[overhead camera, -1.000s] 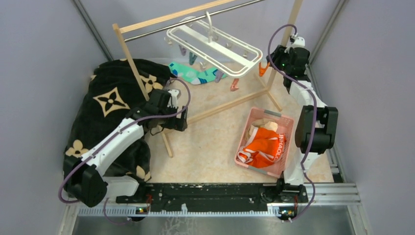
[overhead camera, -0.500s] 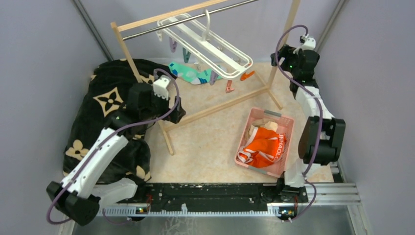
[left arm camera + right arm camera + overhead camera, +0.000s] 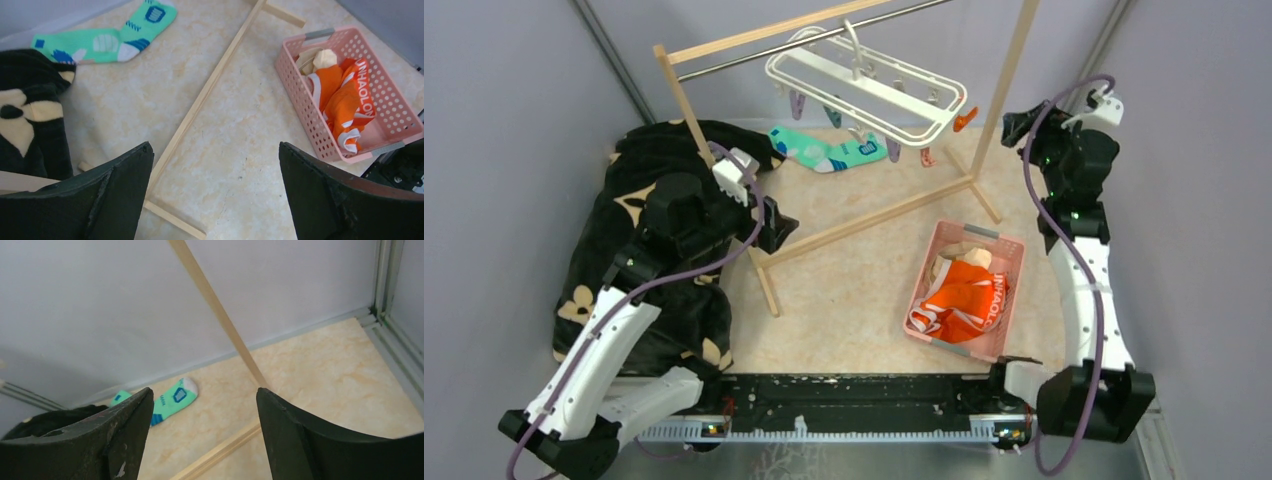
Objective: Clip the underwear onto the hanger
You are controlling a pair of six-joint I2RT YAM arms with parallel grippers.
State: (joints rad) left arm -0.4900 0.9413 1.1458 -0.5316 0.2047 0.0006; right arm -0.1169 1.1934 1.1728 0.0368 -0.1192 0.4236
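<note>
Wooden rack (image 3: 874,218) takes up the whole back of the surface (image 3: 854,290). The white hanger (image 3: 854,60) hangs off its top, long side running left to right, with the right end angled a bit nearer. Down front on the right sits the pink basket (image 3: 984,232). The orange underwear (image 3: 964,295) is scrunched up inside it, next to some beige cloth (image 3: 959,258), so it's not picked up yet, let alone clipped.

Its waistband, the bit with the lettering, runs near to far along the basket's long direction, against the wall on the right arm's side. The leg ends spill toward the near-left corner.

Here's what the next move hangs on imo:
- **Left tool** (image 3: 214,150): spread wide and empty, hovering mid-left. It looks across the surface, with the basket ahead and off to its right.
- **Right tool** (image 3: 203,391): also parted with nothing in it, but high up at the back right by the rack, facing away. The basket is below it, toward the near edge.

The basket is on the right arm's side, so I'd guess that arm has the shorter trip. An orange clip (image 3: 964,120) dangles from the hanger's right end, near that tool.
</note>
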